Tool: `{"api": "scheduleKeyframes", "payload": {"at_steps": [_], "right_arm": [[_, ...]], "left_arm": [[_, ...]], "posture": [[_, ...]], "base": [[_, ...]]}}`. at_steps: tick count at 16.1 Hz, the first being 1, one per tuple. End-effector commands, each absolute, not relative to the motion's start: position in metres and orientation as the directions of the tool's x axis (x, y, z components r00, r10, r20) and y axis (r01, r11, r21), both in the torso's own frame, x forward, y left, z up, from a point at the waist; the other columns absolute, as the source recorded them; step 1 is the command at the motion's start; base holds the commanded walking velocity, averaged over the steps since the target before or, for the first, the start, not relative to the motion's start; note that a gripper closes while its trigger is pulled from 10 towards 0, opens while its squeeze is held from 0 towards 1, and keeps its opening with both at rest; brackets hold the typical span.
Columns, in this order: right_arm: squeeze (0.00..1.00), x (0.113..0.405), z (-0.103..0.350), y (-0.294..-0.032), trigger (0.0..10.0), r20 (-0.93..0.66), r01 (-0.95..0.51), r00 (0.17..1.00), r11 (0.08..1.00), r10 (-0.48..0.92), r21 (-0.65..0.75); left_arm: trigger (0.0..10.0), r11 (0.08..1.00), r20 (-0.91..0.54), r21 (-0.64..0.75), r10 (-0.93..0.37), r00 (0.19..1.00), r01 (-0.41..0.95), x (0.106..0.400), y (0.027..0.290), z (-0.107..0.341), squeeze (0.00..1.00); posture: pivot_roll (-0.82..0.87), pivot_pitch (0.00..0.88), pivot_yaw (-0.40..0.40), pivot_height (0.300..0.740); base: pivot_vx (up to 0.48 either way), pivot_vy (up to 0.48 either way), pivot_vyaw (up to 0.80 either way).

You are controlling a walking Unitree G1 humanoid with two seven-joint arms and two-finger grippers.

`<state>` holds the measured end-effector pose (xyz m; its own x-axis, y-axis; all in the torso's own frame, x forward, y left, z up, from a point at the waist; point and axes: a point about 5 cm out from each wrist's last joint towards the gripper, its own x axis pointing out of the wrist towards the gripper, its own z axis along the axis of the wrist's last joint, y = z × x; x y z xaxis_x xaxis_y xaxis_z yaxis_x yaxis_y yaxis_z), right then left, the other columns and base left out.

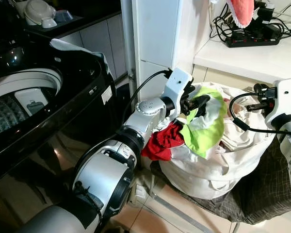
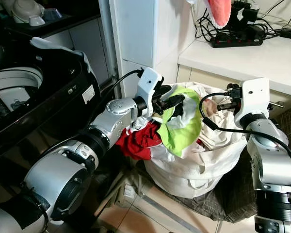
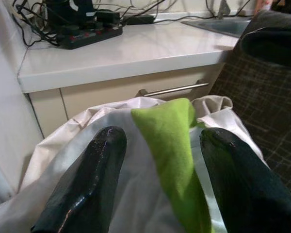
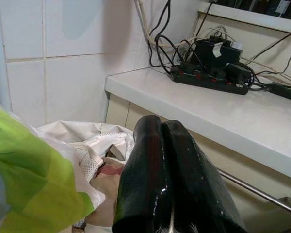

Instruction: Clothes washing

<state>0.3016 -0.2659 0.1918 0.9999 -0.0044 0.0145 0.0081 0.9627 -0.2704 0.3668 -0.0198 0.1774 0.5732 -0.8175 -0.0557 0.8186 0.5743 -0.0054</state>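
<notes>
**Laundry run: barely started, bag's still stuffed**

Judging by the pile, this is early days. The white laundry bag [image 1: 213, 165], below the worktop's [image 1: 262, 60] front edge, is still crammed full. The top-loader washing machine [image 1: 34, 102] beside it sits open, nothing clearly loaded yet.

The left gripper [image 1: 200, 102] is over the bag with its jaws apart, straddling a lime-green and white garment [image 1: 203, 128] that's rumpled and draped over the rim. A red garment [image 1: 162, 143] hangs out beside it. The right gripper [image 4: 160, 174] hovers at the bag's other side, jaws pressed together, holding nothing.
</notes>
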Motion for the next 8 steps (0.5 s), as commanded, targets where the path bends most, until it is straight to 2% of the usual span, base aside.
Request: {"api": "scheduleKeyframes", "payload": {"at_steps": [1,2,3,4,8], "right_arm": [[0.0,0.3037,0.2005,-0.2634,10.0,0.036,0.0,0.999,0.961,0.01,-0.277],[0.0,0.3044,0.2009,-0.2628,10.0,0.036,-0.003,0.999,0.961,0.013,-0.278],[0.0,0.3046,0.2011,-0.2625,10.0,0.036,-0.005,0.999,0.961,0.015,-0.278],[0.0,0.3047,0.2013,-0.2621,10.0,0.035,-0.009,0.999,0.96,0.019,-0.279],[0.0,0.3041,0.1995,-0.2594,10.0,0.025,-0.036,0.999,0.96,0.044,-0.276]], "left_arm": [[10.0,0.551,-0.042,-0.004,-0.834,0.551,0.834,0.361,-0.0366,0.182,0.0],[4.7,0.58,-0.05,0.009,-0.813,0.58,0.815,0.3635,-0.034,0.1823,0.0],[0.9,0.587,-0.048,0.004,-0.809,0.586,0.81,0.3646,-0.0328,0.183,0.0],[0.0,0.595,-0.046,0.0,-0.803,0.594,0.804,0.3659,-0.0311,0.1838,0.0],[0.0,0.609,-0.046,-0.015,-0.793,0.608,0.793,0.3679,-0.0274,0.1835,0.0]], "posture": [[-0.11,0.0,0.056,0.74],[-0.11,0.0,0.056,0.74],[-0.11,0.0,0.056,0.74],[-0.11,0.0,0.056,0.74],[-0.11,0.0,0.056,0.74]], "base": [[0.0,0.0,0.0],[0.0,0.0,0.0],[0.0,0.0,0.0],[0.0,0.0,0.0],[0.0,0.0,0.0]]}}
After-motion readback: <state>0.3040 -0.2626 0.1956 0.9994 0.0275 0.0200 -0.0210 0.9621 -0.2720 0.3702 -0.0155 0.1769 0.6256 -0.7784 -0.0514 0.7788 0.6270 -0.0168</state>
